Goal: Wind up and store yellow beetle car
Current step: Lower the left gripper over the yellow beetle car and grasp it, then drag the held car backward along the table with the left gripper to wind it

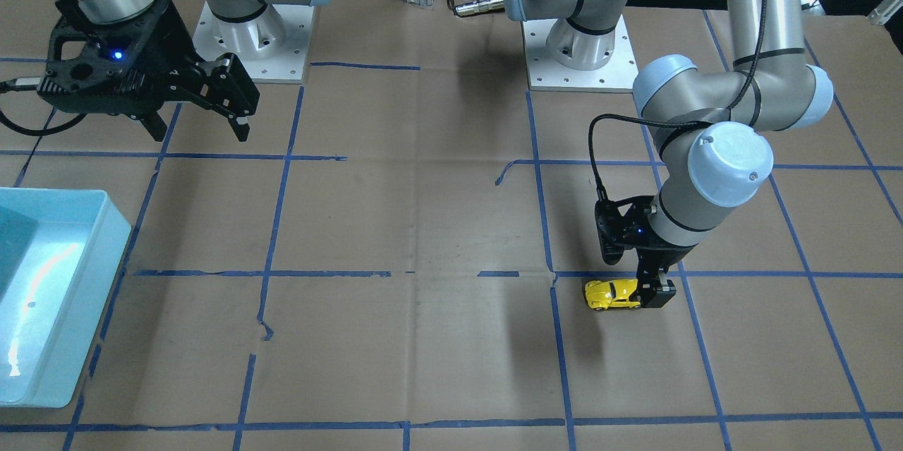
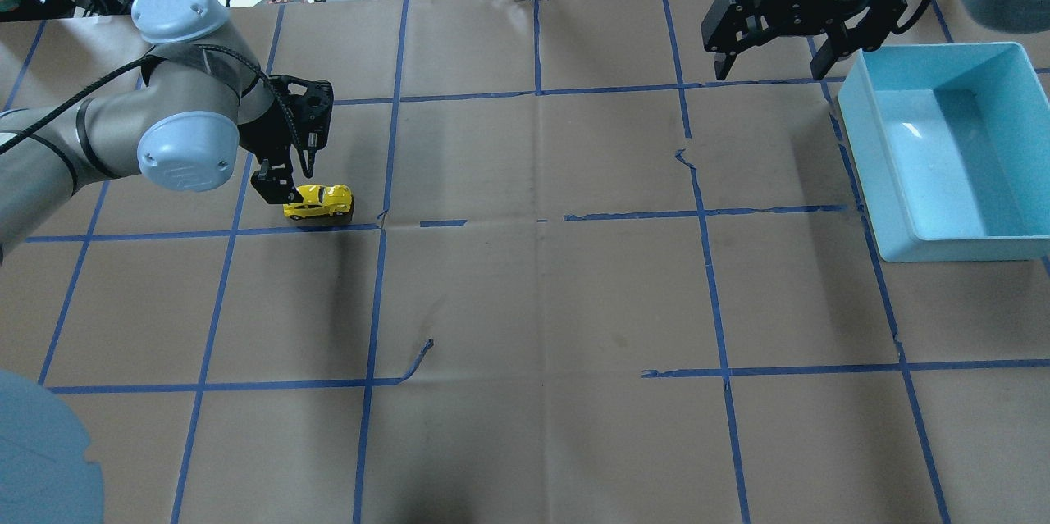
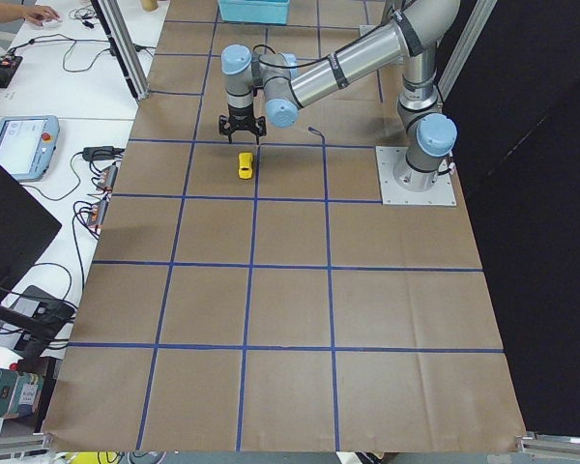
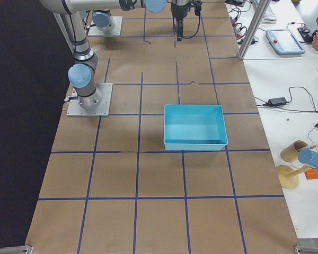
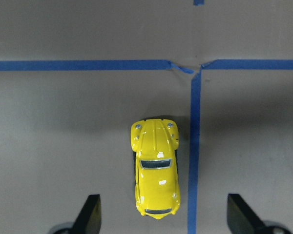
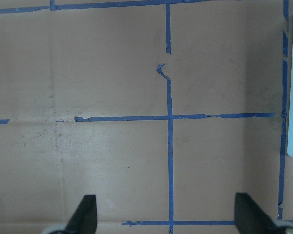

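Light-blue bin [image 4: 195, 146] sits on blue-taped brown table [image 4: 111, 180]

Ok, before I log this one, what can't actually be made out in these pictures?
- Small yellow beetle-shaped toy car: its underside is hidden by its own body in the left wrist view, and the car is too small in the side views.
- One end of the car, front-facing view: covered by the left gripper's fingers.
- Light blue plastic bin: cut off by the left edge of the front-facing view.

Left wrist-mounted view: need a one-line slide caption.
Left claw open, fingers flanking the rear of the yellow beetle car on the brown table, beside a blue tape line.
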Motion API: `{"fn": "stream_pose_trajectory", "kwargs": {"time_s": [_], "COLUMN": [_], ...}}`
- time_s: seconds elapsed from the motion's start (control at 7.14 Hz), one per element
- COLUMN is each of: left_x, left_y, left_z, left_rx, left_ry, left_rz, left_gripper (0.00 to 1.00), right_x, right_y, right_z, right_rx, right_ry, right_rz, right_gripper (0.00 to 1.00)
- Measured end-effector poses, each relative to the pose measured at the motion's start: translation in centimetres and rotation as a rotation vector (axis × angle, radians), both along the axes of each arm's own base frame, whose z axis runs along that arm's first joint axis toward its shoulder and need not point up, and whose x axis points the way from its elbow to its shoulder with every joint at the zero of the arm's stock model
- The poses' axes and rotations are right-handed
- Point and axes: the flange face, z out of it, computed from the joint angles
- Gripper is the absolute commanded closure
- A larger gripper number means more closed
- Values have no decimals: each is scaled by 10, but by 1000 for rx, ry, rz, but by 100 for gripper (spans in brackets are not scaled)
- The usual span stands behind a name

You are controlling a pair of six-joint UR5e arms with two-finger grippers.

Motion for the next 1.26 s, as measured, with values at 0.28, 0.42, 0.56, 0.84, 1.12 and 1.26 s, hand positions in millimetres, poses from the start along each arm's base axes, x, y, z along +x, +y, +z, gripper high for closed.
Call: {"fn": "stream_pose_trajectory", "kwargs": {"time_s": [0.28, 0.42, 0.56, 0.84, 1.12, 1.26], "left_x": [3, 2, 2, 1, 0, 0], "left_y": [-5, -9, -10, -11, -8, -7], "left_z": [-18, -28, -37, -49, -56, -57], "left_rx": [11, 11, 17, 33, 46, 49], "left_ry": [2, 1, 1, 1, 4, 6], "left_rz": [-16, -20, -23, -24, -23, -21], "left_gripper": [21, 25, 25, 24, 28, 31], "right_x": [0, 0, 0, 0, 0, 0], "right_y": [0, 0, 0, 0, 0, 0], "right_z": [-1, -1, -1, -1, -1, -1], "right_rx": [1, 1, 0, 0, 0, 0], "right_ry": [0, 0, 0, 0, 0, 0], "right_rz": [0, 0, 0, 0, 0, 0], "right_gripper": [0, 0, 0, 0, 0, 0]}}
